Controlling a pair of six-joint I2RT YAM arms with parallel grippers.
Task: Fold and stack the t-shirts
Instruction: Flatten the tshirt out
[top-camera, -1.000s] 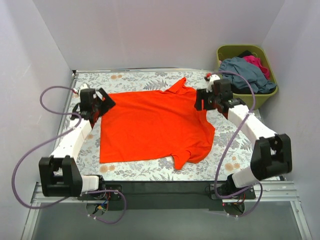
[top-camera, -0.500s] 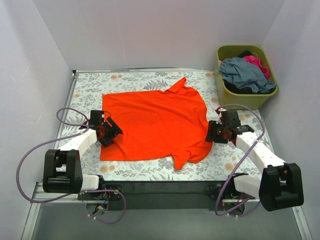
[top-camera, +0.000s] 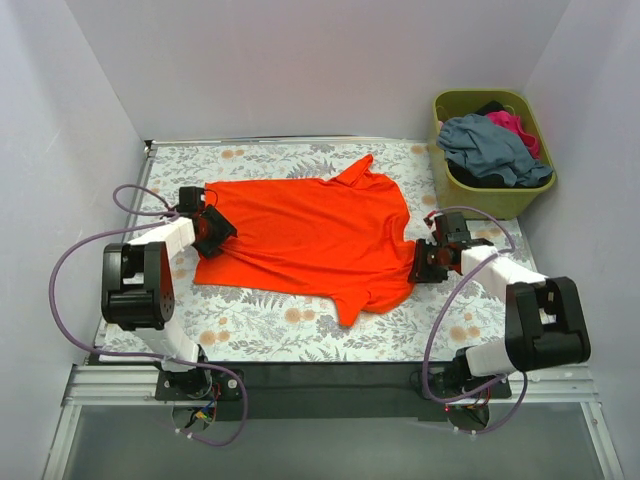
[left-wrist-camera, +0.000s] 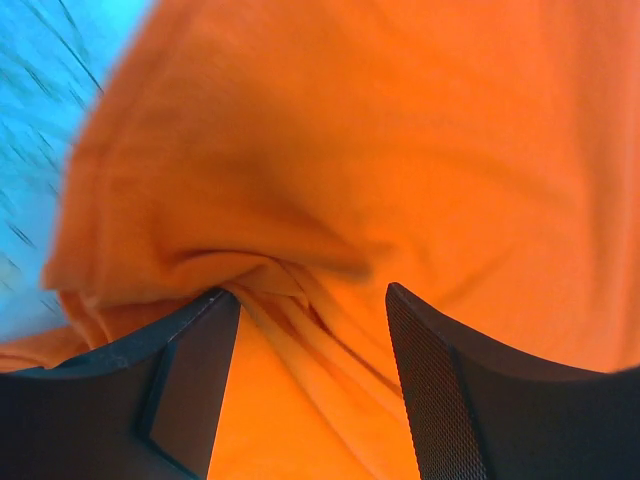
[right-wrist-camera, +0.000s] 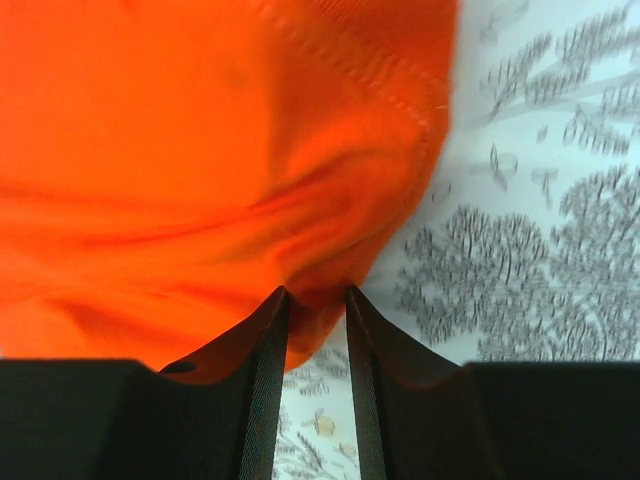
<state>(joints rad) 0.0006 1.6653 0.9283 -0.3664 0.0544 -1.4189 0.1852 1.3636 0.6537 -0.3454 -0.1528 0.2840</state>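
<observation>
The orange-red t-shirt (top-camera: 305, 235) lies spread on the floral table, its lower edge now slanted. My left gripper (top-camera: 212, 232) is low at the shirt's left edge. In the left wrist view its fingers (left-wrist-camera: 205, 370) stand partly apart with a thick bunch of orange cloth (left-wrist-camera: 300, 330) between them. My right gripper (top-camera: 420, 268) is at the shirt's right edge. In the right wrist view its fingers (right-wrist-camera: 268, 360) stand close together, pinching the orange hem (right-wrist-camera: 315, 300). Grey-blue (top-camera: 490, 145), magenta (top-camera: 515, 125) and dark shirts lie in the basket.
The olive-green basket (top-camera: 520, 198) stands at the back right, on the table's corner. Grey walls close in the left, back and right. Purple cables loop beside both arms. The floral table top (top-camera: 280, 330) shows in front of the shirt.
Both grippers came down from the shirt's far corners to its sides. In the last half second the left gripper moved away from me, and the shirt's lower left corner shifted with it.
</observation>
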